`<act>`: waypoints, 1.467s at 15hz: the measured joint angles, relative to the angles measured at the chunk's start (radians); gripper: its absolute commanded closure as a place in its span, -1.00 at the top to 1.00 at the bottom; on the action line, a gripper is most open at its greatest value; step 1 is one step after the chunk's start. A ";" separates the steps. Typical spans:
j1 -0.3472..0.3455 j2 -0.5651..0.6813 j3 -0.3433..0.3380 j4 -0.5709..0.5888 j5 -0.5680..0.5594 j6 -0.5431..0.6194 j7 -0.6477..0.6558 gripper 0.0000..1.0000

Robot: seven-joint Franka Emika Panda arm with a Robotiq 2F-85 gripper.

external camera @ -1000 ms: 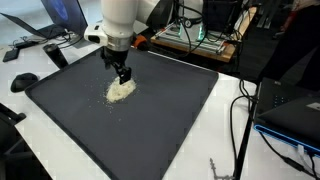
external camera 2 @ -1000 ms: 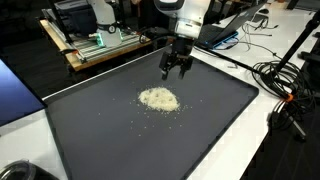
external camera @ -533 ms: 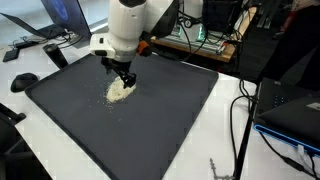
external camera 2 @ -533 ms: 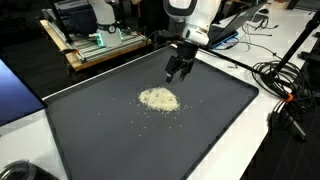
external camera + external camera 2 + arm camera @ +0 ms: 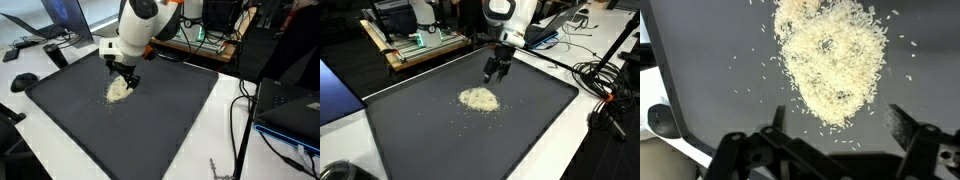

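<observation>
My pincer [image 5: 494, 76] is hanging wide open, gripping nothing, just beside the rice pile [image 5: 479, 98], which is sitting heaped near the middle of the black mat [image 5: 420, 130]. I'm worrying that dipping too low means dragging it through the heap and scattering loose grains all over.
</observation>
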 measured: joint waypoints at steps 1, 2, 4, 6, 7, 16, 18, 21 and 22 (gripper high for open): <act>0.001 -0.012 0.000 -0.022 -0.017 0.018 0.023 1.00; 0.001 -0.027 0.000 -0.048 -0.032 0.039 0.043 1.00; 0.001 -0.064 0.000 -0.104 -0.068 0.084 0.091 1.00; -0.002 -0.106 0.000 -0.160 -0.102 0.124 0.139 1.00; -0.006 -0.127 0.000 -0.188 -0.112 0.147 0.155 1.00; -0.119 -0.311 0.004 -0.436 -0.114 0.413 0.158 1.00; -0.143 -0.346 0.005 -0.489 -0.104 0.483 0.137 1.00; -0.190 -0.386 0.017 -0.566 -0.036 0.586 0.059 1.00; -0.211 -0.397 0.030 -0.592 0.008 0.615 0.019 1.00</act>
